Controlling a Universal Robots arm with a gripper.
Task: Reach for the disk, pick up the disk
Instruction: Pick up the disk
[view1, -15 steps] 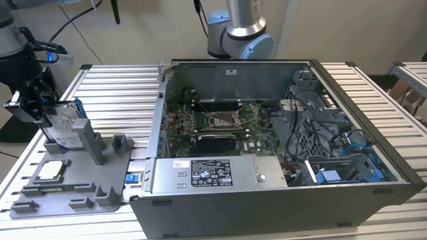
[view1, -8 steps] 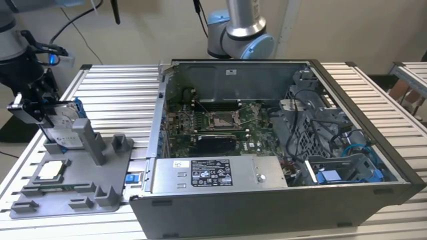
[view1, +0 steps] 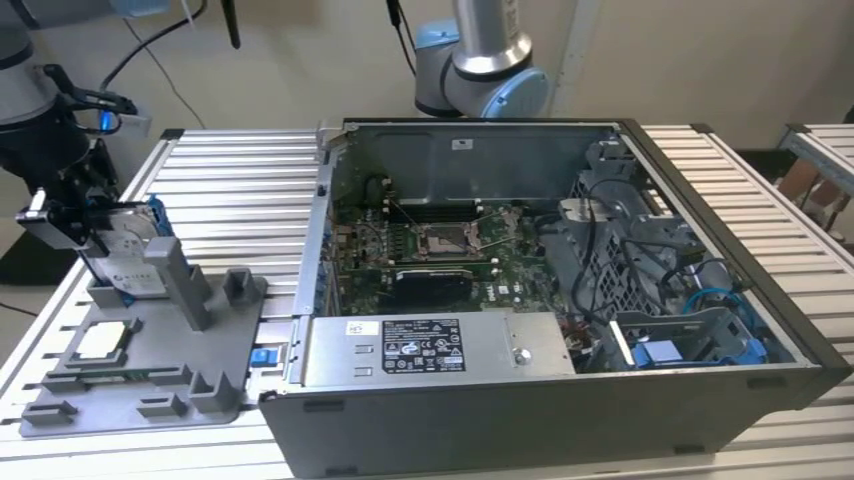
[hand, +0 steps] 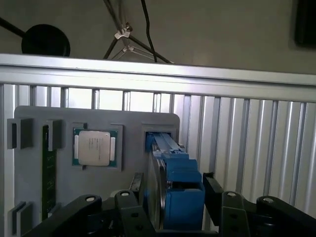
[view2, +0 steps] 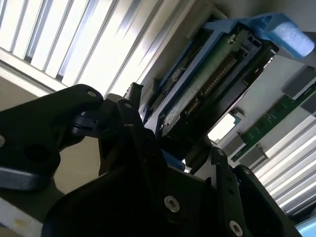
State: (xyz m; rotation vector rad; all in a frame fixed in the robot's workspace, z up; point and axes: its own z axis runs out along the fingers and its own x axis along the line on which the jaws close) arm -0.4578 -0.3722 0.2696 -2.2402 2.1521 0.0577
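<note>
Now the hand [hand: 173, 183] straddles the disk [view1: 128, 246], which stands upright on edge at the far end of the grey fixture [view1: 200, 345], on the bench [view1: 234, 165] at the exterior view's left; whether the hand actually clamps it, I cannot tell.

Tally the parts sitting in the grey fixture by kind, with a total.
disk: 1
processor chip: 1
narrow green board: 1
Total: 3
</note>
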